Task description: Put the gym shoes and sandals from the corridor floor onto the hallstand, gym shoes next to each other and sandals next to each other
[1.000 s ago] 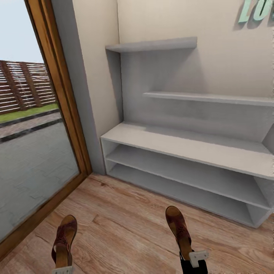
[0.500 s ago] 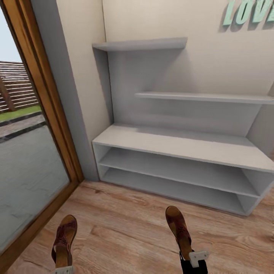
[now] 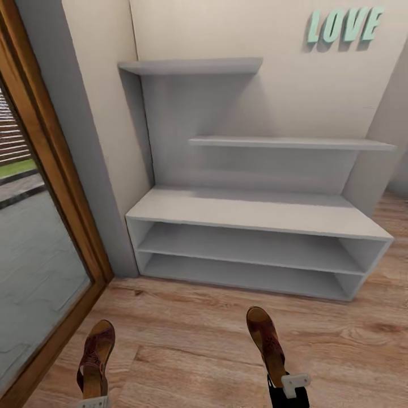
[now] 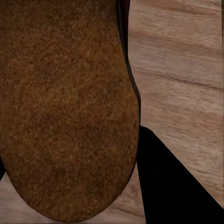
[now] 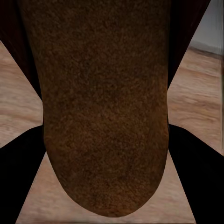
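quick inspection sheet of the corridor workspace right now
surface: corridor floor of light wood planks, bare between robot and rack
job's things: hallstand in pale grey, bench top and both lower shelves hold nothing; left sandal and right sandal are each carried in a claw, toes towards the rack; gym shoes nothing seen
clutter: nothing seen
grippers: left claw shut on the left sandal at its heel; right claw shut on the right sandal at its heel
cables: nothing seen
surroundings: wood-framed glass door on the left, green LOVE letters on the wall above the rack
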`<state>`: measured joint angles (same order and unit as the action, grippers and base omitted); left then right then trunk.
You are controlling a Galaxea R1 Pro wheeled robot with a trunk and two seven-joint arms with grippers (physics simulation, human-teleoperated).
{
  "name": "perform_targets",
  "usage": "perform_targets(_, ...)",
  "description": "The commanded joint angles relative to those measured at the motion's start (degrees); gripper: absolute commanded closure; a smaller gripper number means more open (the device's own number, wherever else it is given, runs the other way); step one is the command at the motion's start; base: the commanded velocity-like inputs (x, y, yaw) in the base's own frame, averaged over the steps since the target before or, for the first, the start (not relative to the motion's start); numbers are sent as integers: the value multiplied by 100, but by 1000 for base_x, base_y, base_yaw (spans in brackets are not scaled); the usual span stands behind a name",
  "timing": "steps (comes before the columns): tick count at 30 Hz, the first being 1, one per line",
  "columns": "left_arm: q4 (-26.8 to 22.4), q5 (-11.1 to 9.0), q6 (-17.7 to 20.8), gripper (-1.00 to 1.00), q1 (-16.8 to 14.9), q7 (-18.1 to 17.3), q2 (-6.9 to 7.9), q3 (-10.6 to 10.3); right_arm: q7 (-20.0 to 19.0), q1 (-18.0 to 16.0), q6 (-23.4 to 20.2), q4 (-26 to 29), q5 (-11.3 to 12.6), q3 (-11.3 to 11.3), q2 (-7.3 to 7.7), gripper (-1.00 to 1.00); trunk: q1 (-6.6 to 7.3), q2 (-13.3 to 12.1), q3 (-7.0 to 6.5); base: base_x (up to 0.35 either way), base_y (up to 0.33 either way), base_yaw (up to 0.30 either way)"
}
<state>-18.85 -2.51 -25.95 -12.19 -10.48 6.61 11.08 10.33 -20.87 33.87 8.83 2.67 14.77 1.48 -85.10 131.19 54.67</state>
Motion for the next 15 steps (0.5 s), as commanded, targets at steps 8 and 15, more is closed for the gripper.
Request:
perform_targets(8, 6, -4, -6, 100, -2, -51, -2, 34, 21, -5, 14, -4, 32, 43, 1, 100, 1, 2, 5, 0, 33, -267)
perform_targets(15, 11, -4, -6, 100, -2, -51, 0, 34, 25, -5, 14, -4, 32, 43, 1, 100, 1, 2, 5, 0, 2, -267)
